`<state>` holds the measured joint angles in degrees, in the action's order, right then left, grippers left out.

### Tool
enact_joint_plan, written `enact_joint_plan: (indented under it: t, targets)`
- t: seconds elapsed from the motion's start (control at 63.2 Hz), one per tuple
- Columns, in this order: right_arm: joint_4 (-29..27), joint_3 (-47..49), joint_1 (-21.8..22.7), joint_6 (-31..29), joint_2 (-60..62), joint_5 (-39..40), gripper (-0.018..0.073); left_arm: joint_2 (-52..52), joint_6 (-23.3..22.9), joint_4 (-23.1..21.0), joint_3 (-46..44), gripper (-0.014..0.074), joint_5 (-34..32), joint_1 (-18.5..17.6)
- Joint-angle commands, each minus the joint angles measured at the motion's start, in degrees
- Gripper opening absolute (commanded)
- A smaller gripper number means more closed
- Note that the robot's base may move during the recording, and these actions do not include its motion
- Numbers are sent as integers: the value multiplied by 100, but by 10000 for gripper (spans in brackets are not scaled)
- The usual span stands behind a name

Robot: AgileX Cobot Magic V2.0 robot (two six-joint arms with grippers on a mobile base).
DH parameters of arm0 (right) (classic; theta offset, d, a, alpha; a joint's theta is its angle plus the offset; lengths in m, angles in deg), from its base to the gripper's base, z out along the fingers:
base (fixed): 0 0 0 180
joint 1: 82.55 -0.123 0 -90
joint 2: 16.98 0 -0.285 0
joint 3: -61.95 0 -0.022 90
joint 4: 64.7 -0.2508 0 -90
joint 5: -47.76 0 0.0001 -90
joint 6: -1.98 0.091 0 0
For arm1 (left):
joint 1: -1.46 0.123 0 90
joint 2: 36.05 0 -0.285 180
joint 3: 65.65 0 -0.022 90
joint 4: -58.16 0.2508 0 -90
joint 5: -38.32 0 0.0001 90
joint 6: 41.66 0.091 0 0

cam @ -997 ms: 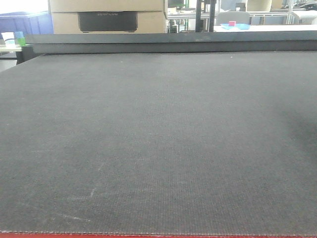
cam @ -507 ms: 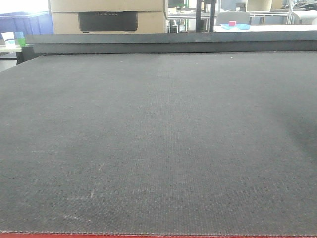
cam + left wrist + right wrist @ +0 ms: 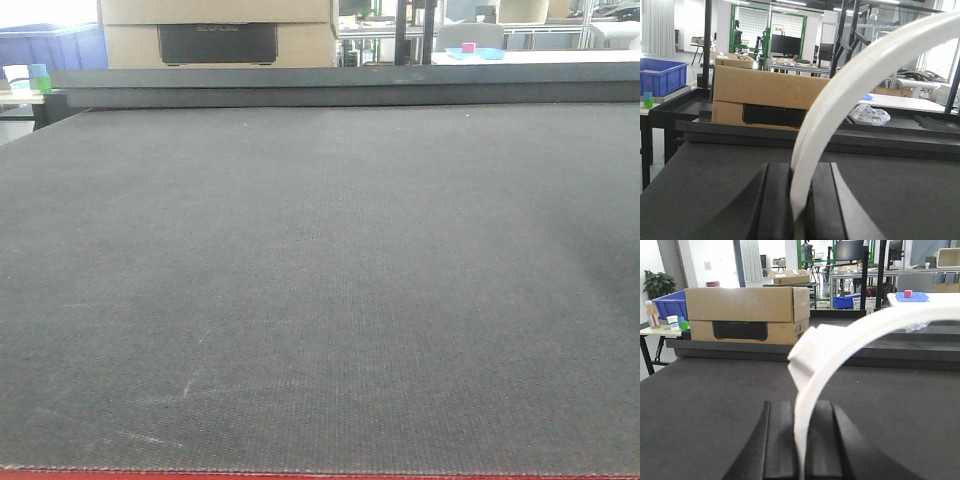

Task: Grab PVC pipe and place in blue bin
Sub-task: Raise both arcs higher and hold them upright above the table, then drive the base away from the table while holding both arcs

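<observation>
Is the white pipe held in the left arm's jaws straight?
No, the white PVC pipe rises from between the left jaws and bends in a wide arc toward the upper right.

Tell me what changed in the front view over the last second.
Nothing visibly moved. The dark mat, the cardboard box behind it and the blue bin stayed put; only a faint shadow at the mat's right edge wavers.

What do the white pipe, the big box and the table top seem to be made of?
White pipe: likely plastic, smooth, matte, curved without kinks.
Box: brown cardboard, matte, folded seams.
Table top: dark mat, fine woven texture, perhaps felt or rubber.
</observation>
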<state>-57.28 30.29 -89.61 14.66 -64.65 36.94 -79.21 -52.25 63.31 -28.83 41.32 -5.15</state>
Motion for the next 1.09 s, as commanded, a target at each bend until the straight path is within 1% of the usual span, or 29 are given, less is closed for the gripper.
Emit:
enact_joint_plan:
  t: [0.0,1.077]
  targets:
    - [-6,0,-2,-36,23,143,-167,30,3,8,-1,-111,-135,-40]
    - [-6,0,-2,-36,23,143,-167,30,3,8,-1,-111,-135,-40]
